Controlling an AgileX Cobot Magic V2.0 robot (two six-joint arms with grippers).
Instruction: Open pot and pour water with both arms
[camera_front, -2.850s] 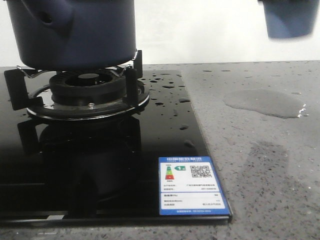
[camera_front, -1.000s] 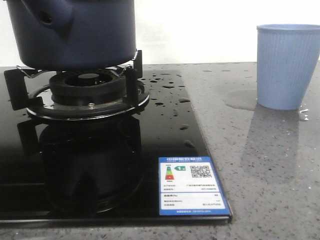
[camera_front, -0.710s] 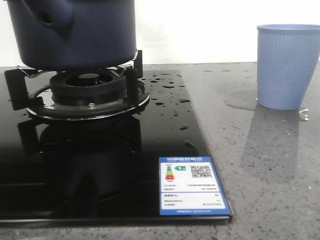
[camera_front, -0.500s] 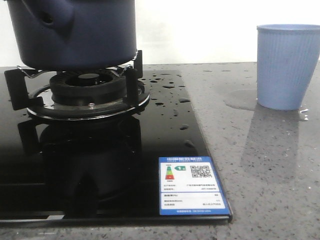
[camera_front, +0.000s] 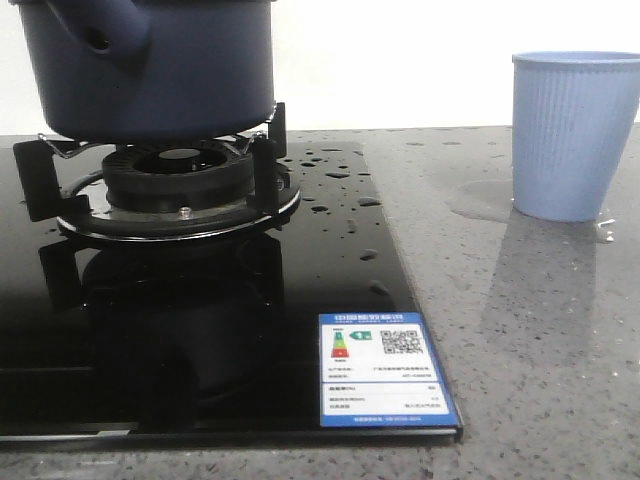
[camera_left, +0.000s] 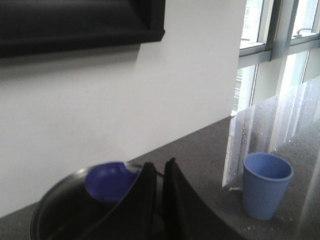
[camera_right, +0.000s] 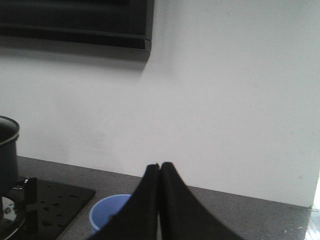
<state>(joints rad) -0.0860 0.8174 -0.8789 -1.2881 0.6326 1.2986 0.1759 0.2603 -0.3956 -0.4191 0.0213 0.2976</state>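
Note:
The dark navy pot stands on the gas burner at the far left, its side tube facing front. In the left wrist view it is covered by a lid, with a shiny rim and a blue knob on top. My left gripper hangs over its rim, fingers almost together and nothing seen between them. My right gripper is shut and empty above the pale blue cup. Water shows as a puddle round the cup's base and as drops on the hob glass. Neither gripper shows in the front view.
The pale blue ribbed cup stands upright on the grey counter at the right. The black glass hob with its pan support fills the left, with a blue label at its front corner. A white wall lies behind.
2.9 s ago the cup hung in the air at the top right; by 1 s ago it stood on the puddle and has stayed there. The pot has kept its place.

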